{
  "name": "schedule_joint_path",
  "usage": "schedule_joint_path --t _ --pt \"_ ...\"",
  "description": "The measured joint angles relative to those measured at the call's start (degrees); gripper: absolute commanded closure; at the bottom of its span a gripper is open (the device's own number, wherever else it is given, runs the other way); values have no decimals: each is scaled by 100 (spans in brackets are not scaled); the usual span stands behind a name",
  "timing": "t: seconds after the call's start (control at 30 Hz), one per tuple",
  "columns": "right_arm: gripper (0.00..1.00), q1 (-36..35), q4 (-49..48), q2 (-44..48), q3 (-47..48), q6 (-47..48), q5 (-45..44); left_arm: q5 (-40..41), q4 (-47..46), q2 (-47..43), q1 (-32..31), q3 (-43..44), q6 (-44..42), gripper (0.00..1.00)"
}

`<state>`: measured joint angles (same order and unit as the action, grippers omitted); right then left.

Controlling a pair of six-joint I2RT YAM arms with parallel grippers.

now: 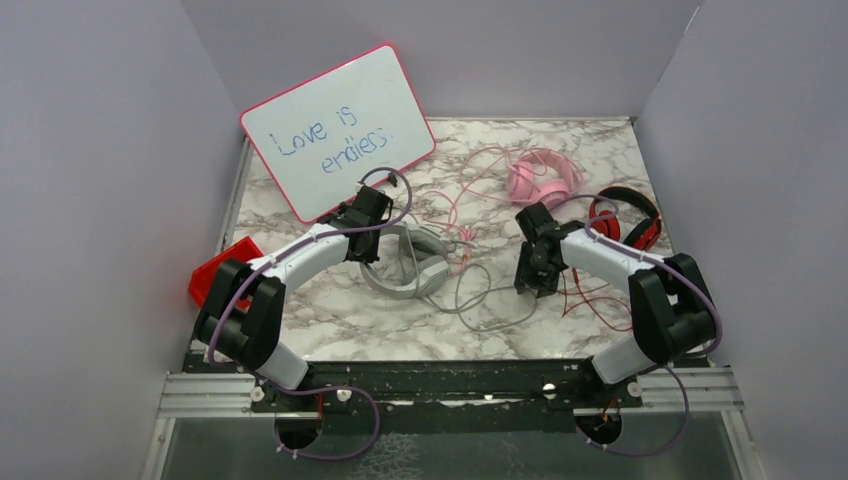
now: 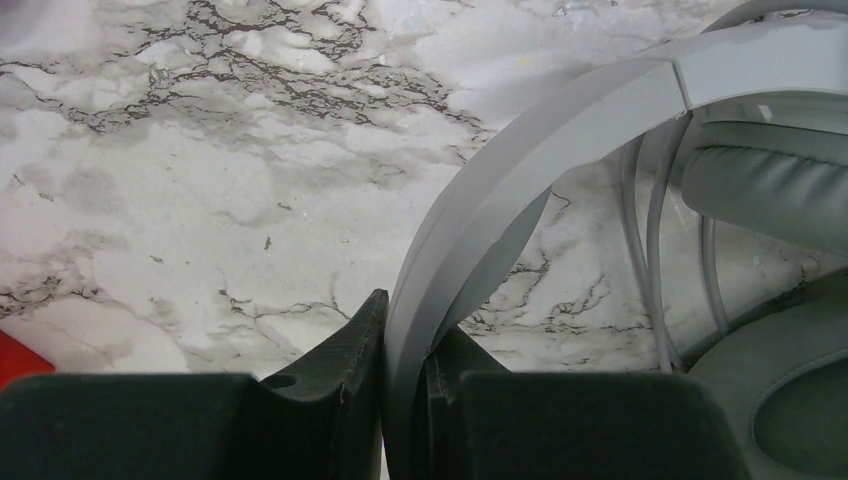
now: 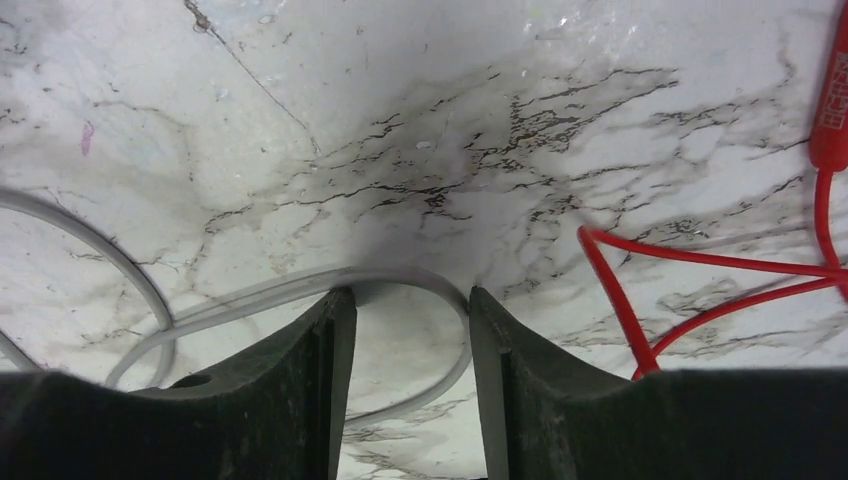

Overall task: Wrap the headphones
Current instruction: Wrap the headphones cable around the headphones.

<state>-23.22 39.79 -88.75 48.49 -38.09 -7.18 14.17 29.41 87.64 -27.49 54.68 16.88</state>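
Two arms work one pair: left end effector (image 2: 412, 320) clamps the grey headphones (image 2: 560, 130); right end effector (image 3: 410, 296), half open, straddles the cable (image 3: 250, 297). Next, likely: pinch, then wind.

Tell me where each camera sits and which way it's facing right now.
Top external: above and behind the bases, looking down on the marble table; both arms show.
Left wrist: on the left arm, looking down past the left end effector, shut on the grey headphones.
Right wrist: looking down through the open right end effector at the grey cable, red cable beside.
Shared: top and left wrist both show the grey headphones.
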Motion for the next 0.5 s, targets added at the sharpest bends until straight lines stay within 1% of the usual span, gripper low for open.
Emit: schedule_joint_path --t 0.1,0.13,0.17,0.33,0.5 --pt "85 -2 -234 114 -214 107 26 0 0 0 0 -2 0 100" --pt "97 -2 -310 164 -289 146 39 0 -2 0 0 -2 0 100" --pt "99 -2 -387 234 -356 175 68 0 -2 0 0 -2 0 100" --pt "100 -55 -721 695 -627 229 76 0 -2 0 0 -2 2 100" --pt "100 -92 -605 1040 -586 542 66 0 -2 0 2 -2 4 100"
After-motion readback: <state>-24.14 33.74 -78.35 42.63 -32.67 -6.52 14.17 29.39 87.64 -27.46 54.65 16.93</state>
